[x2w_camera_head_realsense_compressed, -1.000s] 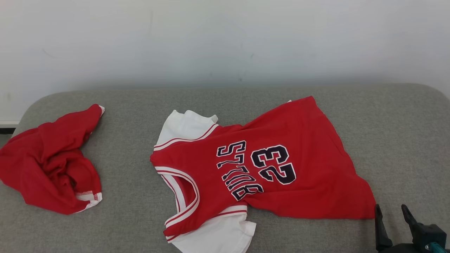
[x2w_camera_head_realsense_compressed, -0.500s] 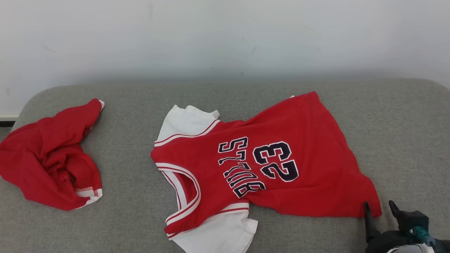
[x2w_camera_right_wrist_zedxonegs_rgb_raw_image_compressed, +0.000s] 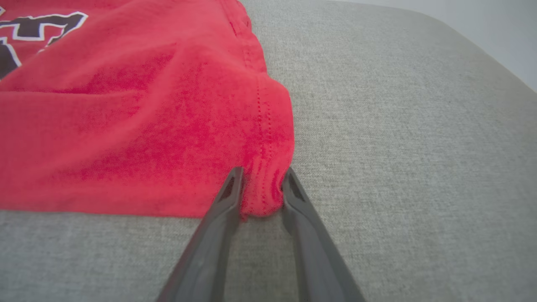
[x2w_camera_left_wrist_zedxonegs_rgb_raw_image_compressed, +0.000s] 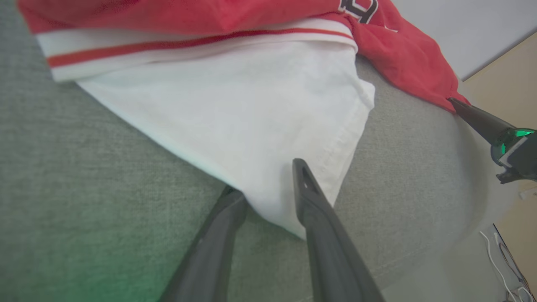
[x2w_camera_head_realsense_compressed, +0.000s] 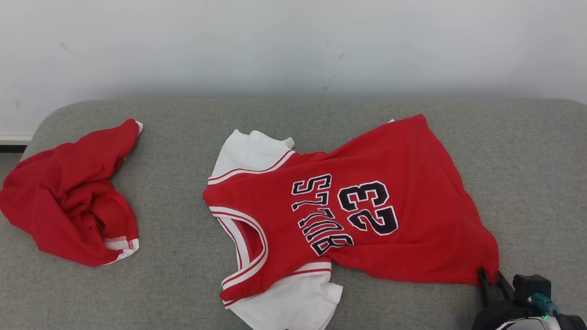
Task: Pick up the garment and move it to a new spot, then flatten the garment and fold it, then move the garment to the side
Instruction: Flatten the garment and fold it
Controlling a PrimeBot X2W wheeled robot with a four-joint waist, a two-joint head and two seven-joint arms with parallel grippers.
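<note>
The jersey lies spread, number up, on the grey cushion. Your right gripper pinches its red hem corner; your left gripper straddles the white sleeve, grip unclear. Two well-separated holds should lift it evenly.

1 crumpled red cloth on grey cushion — white wall behind.

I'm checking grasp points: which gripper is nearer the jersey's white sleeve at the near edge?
Left. The left gripper straddles that white sleeve at its corner; the right gripper is off at the red hem corner of the jersey.
</note>
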